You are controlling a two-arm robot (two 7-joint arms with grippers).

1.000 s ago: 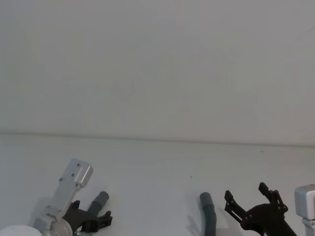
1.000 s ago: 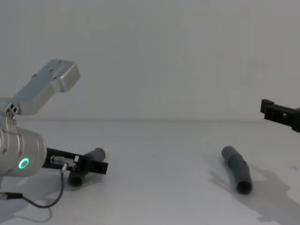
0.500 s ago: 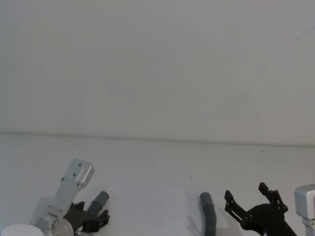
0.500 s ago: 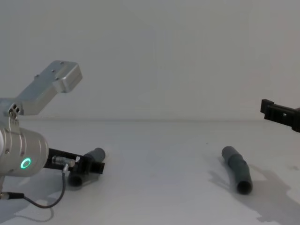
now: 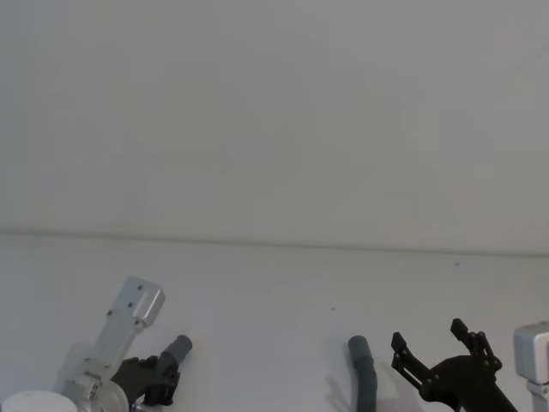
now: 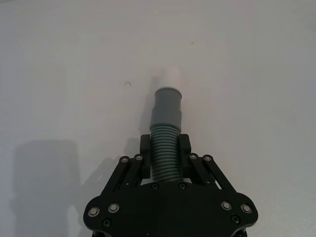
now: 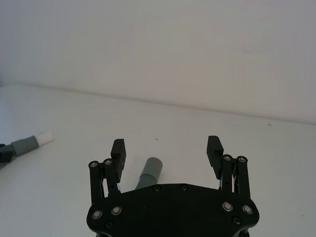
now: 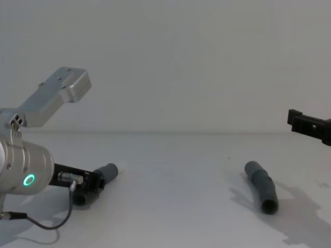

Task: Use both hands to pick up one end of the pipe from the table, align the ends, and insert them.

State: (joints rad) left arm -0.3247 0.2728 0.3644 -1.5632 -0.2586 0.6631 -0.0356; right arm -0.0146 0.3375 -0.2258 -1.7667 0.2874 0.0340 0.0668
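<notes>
The left gripper (image 6: 165,144) squeezes the white-tipped pipe piece (image 6: 167,106) on the table (image 6: 59,59). The right gripper (image 7: 167,146) holds its fingers apart near the other piece (image 8: 261,186). The bendy pipe may droop, so the ends miss.

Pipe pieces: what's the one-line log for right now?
left gripper: shut on white-tipped pipe | right gripper: open, raised near plain grey pipe | join: not yet done
</notes>
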